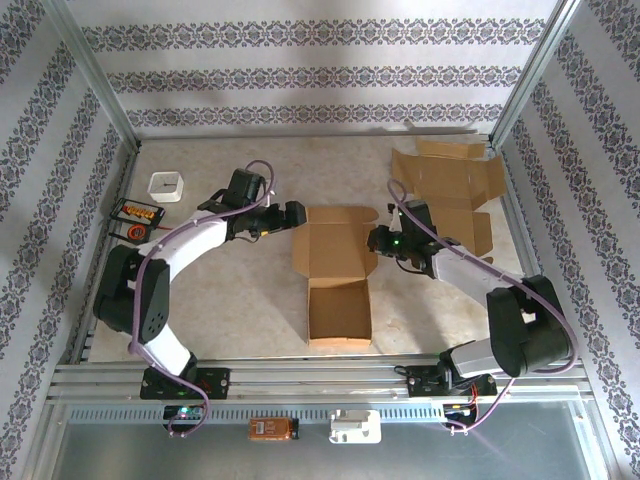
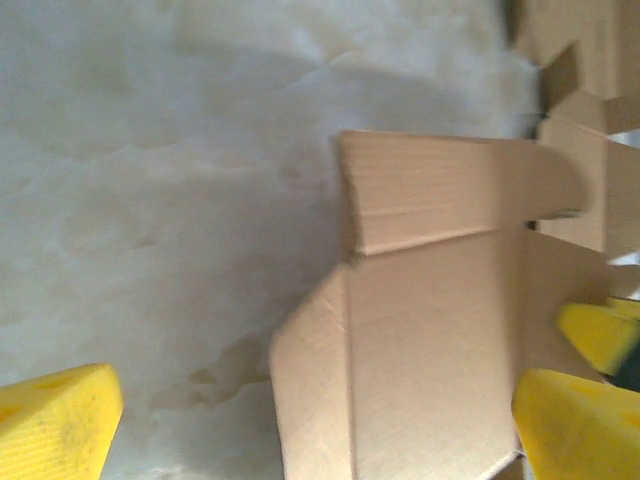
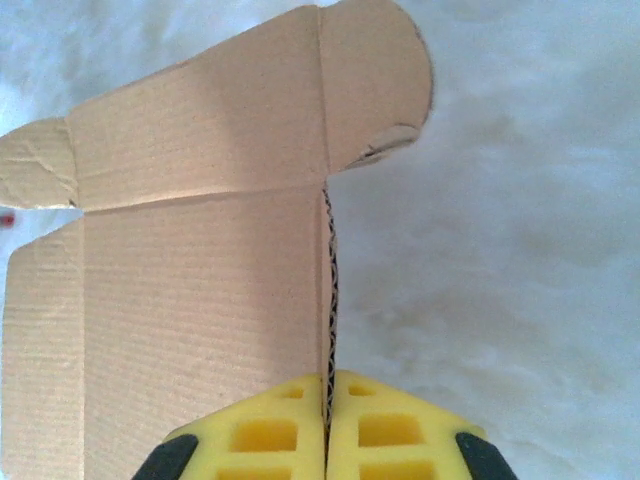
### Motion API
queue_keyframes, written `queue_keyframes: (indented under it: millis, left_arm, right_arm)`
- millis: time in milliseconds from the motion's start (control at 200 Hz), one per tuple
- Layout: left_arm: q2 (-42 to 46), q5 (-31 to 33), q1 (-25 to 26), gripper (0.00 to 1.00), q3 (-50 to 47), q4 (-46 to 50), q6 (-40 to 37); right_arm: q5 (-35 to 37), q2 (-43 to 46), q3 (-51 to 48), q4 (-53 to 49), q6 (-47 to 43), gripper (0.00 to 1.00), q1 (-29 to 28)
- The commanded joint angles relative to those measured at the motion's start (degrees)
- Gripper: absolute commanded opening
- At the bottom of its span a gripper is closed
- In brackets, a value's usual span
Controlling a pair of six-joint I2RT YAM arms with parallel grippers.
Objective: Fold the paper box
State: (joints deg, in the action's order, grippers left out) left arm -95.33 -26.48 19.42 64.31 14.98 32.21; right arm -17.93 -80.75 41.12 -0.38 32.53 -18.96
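Paper box (image 1: 338,272) lies opened out mid-counter (image 1: 230,300), with its formed tray toward the arms and its lid panel and flaps beyond. I see a second, flat cardboard blank (image 1: 452,190) at the far right corner. My right pincer (image 1: 377,240) is clamped tight on the right edge of the box's lid panel. My left pincer (image 1: 293,215) gapes wide at the box's left flap, one finger over bare counter and the other over cardboard. A small white tub (image 1: 165,186) sits far left.

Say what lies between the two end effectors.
The lid panel of the open brown cardboard box, in the top view; right end effector shut on its edge, left end effector open.
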Motion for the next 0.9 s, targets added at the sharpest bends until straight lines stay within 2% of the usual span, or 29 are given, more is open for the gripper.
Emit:
queue_keyframes:
  millis: [0,45,105,220,290,455,580,645,740,894]
  left_arm:
    - [-1.1,-0.2,-1.7,0.96,1.3,2.4,0.3]
    - [-1.6,-1.2,-2.2,0.91,0.8,1.6,0.3]
    - [-1.9,-5.7,-2.6,0.85,-0.7,-1.5,0.9]
    - [-2.1,-16.2,-2.6,0.79,-5.2,-11.1,2.7]
    - [-2.0,-19.2,-2.6,0.75,-7.8,-15.6,3.5]
    - [-2.2,-19.6,-2.5,0.64,-10.0,-14.8,1.5]
    - [-0.7,-21.5,-2.1,0.43,-12.2,-17.7,1.9]
    - [0.2,-22.1,-1.5,0.35,-12.2,-17.7,1.1]
    - [1.4,-21.0,-0.4,0.26,-10.4,-13.8,-2.7]
    - [2.8,-14.9,0.9,0.15,-5.5,-4.3,-12.0]
  right_arm:
    - [-0.4,1.1,2.3,-2.2,-5.5,0.03,-2.2]
    - [0.1,1.2,2.7,-2.4,-6.0,0.03,-3.0]
    - [0.7,1.2,3.3,-2.7,-6.4,0.02,-3.8]
    - [1.9,0.9,4.2,-2.6,-6.9,0.02,-5.1]
    - [2.3,0.8,4.6,-2.6,-7.1,0.02,-5.6]
    - [3.8,1.0,5.0,-2.6,-7.1,0.03,-5.9]
    - [4.8,1.4,4.9,-2.9,-7.4,0.03,-5.8]
    - [4.8,1.6,4.8,-2.9,-7.6,0.03,-5.8]
    - [4.9,2.2,4.9,-2.6,-7.7,0.03,-6.0]
    - [5.3,3.8,5.4,-2.3,-8.9,0.05,-6.4]
